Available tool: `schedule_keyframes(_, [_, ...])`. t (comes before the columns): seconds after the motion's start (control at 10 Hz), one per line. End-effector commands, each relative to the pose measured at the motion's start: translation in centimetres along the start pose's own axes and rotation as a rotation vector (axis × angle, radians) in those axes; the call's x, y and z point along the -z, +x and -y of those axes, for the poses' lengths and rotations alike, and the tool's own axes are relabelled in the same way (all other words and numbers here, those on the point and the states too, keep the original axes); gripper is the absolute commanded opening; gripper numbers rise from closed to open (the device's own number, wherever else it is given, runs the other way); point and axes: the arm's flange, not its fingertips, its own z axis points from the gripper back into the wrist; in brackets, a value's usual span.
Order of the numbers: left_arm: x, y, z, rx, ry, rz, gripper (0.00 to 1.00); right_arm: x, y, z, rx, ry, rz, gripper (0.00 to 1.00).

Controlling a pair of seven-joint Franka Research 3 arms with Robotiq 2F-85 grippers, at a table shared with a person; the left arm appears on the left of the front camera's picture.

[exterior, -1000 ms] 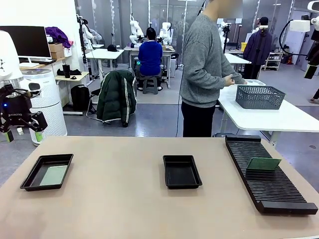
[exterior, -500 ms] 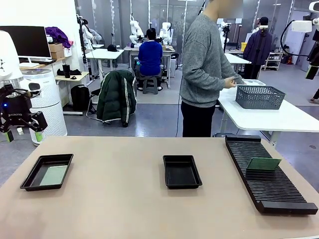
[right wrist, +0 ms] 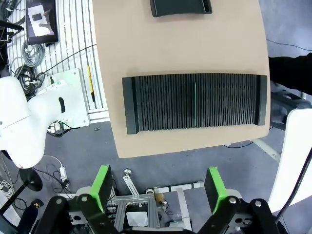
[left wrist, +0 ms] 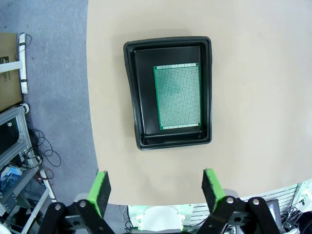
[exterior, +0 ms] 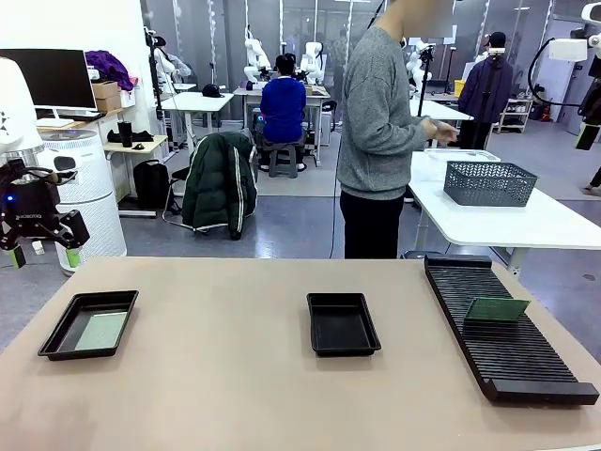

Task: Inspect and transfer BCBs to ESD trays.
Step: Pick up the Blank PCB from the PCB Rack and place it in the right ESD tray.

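The left gripper [exterior: 45,250] hangs with its jaws spread wide and nothing between them, raised off the table's far left corner. In its wrist view the gripper [left wrist: 156,190] looks down on the left ESD tray [left wrist: 131,97], where one BCB [left wrist: 177,96] lies flat. The right gripper [right wrist: 158,187] is likewise spread and empty, high above the table's right edge. Below it lies the ribbed black rack [right wrist: 161,102], with a second BCB [right wrist: 195,100] standing on edge in a slot. The middle ESD tray [exterior: 343,324] sits at the table's centre. Beyond the far edge a person [exterior: 380,122] faces a grey mesh basket [exterior: 490,183].
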Motion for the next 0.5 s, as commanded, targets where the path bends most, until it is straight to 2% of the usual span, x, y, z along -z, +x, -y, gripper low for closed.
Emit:
schedule_keyframes(0.0, [0.2,-0.1,0.0,0.005,0.000,0.010,1.00,2.9,0.2,-0.2,-0.044,-0.019,0.004,1.00])
schedule_keyframes(0.4, [0.2,-0.1,0.0,0.005,0.000,0.010,1.00,8.5,0.4,-1.2,-0.041,-0.062,0.009,1.00])
